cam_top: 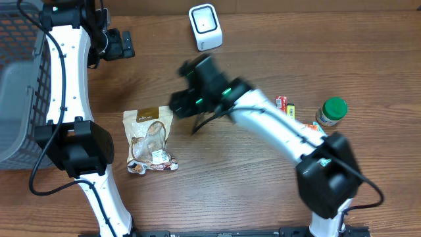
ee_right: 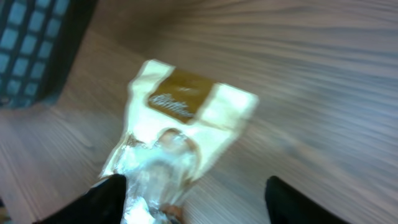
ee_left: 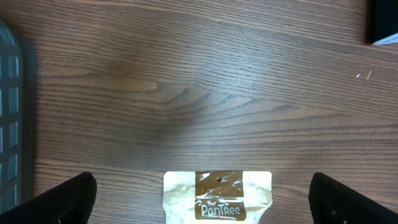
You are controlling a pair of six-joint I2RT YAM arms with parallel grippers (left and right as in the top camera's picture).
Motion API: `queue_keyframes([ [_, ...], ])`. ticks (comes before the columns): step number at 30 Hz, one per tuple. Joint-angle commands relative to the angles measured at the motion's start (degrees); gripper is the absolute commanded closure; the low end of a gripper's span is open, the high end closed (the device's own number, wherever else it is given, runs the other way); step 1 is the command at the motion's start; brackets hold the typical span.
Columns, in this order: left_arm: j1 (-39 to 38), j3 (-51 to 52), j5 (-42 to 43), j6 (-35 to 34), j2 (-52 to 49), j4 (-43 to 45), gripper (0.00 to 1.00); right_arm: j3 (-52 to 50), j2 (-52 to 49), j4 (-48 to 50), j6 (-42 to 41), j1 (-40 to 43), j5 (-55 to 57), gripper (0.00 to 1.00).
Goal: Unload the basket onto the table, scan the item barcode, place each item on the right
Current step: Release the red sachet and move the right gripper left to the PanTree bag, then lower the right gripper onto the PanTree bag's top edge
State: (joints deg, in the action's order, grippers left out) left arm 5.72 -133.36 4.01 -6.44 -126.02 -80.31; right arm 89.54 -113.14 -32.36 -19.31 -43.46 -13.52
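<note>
Snack pouch (cam_top: 150, 140) with a brown "Pantree" label is what we take to be the item for scanning; it lies flat on the wooden table (cam_top: 263, 191), label end toward the far edge, between the two arms and near the left arm's base. The right gripper (cam_top: 181, 101) hangs just beside the pouch's upper right corner and shows as a blur in the overhead view. In the right wrist view its two dark fingers (ee_right: 106, 202) stand well apart with the pouch's clear lower end below them; the smear makes contact hard to judge, but the pouch looks let go and we read this hand as released. The left gripper (cam_top: 122, 45) sits well away toward the far left of the table, and its wrist view shows both fingers (ee_left: 62, 199) spread wide over bare wood, gripping nothing, with the pouch's top edge between them farther down. A white barcode scanner (cam_top: 205, 26) stands near the far edge, apart from the pouch. A grey mesh basket (cam_top: 23, 79) fills the left side, and a green-lidded jar (cam_top: 331, 112) stands at the right.
</note>
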Motion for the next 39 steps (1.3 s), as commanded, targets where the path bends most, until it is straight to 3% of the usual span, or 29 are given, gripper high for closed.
queue_keyframes([
  [1, 0.0, 0.2, -0.4, 0.7, 0.4, 0.0, 0.00, 0.5, -4.0, 1.7, -2.0, -5.8, 12.7, 0.18],
  [7, 0.0, 0.2, -0.4, 0.7, 0.4, 0.0, 0.00, 0.5, -8.7, 3.3, -2.8, -12.8, 24.7, 0.04],
  [13, 0.0, 0.2, -0.4, 0.7, 0.4, 0.0, 0.00, 0.5, -10.8, 1.3, -9.1, -13.8, 30.0, 0.02],
  [32, -0.1, 0.2, -0.4, 0.7, 0.4, 0.0, 0.00, 0.5, -9.9, -20.6, -14.0, 0.2, 31.0, 0.01],
  [39, 0.0, 0.2, -0.4, 0.7, 0.4, 0.0, 0.00, 0.5, -5.2, -25.1, -13.3, 5.4, 24.8, 0.03],
])
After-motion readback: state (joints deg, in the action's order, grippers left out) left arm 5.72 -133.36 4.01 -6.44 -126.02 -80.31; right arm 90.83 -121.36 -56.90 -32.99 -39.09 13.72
